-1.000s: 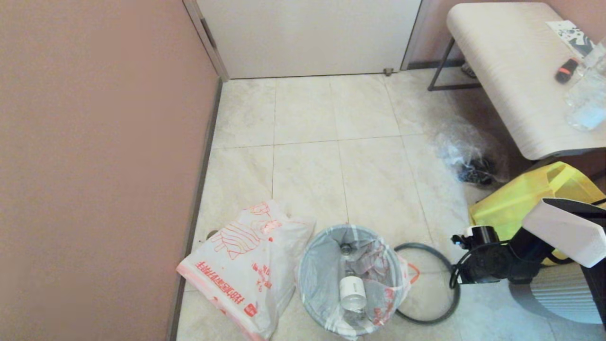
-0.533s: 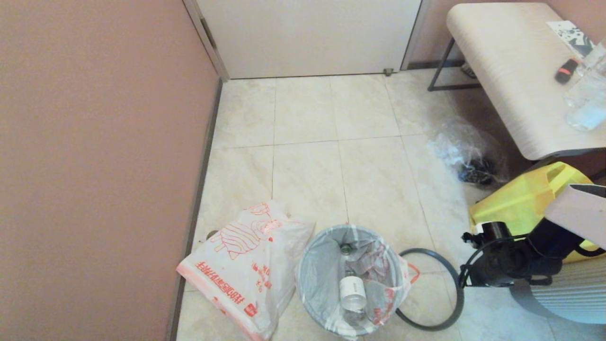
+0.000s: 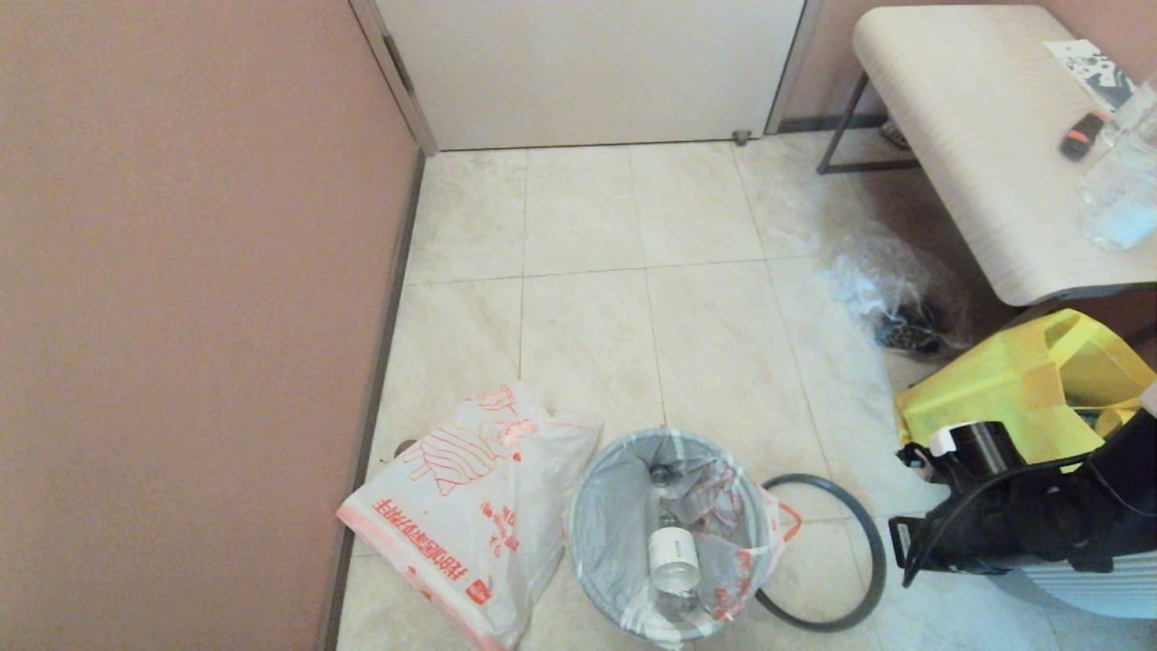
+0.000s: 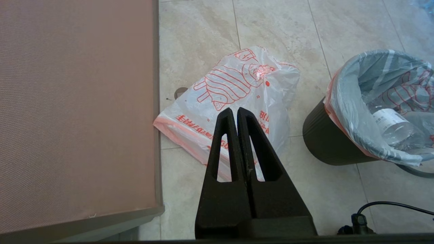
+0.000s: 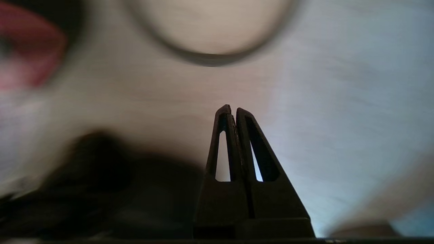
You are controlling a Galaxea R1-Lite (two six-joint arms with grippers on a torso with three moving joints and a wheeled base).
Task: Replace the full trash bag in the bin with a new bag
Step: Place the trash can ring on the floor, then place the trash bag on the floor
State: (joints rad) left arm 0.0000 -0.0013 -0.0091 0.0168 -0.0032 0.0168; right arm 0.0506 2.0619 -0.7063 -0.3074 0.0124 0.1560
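Grey hoop rim [image 3: 818,551] off, flat on floor right of bin [image 3: 669,538]. I judge step in hand: lifting out full trash bag [image 3: 714,529], edges folded over bin mouth. Right gripper [image 5: 230,110] clenched, empty, near right. Left gripper [image 4: 235,113] clenched above new bag [image 3: 461,520], limp, left of bin. Next: open right gripper, pinch bag edge. Pale tile floor; pink wall left, bench [image 3: 967,136] far right.
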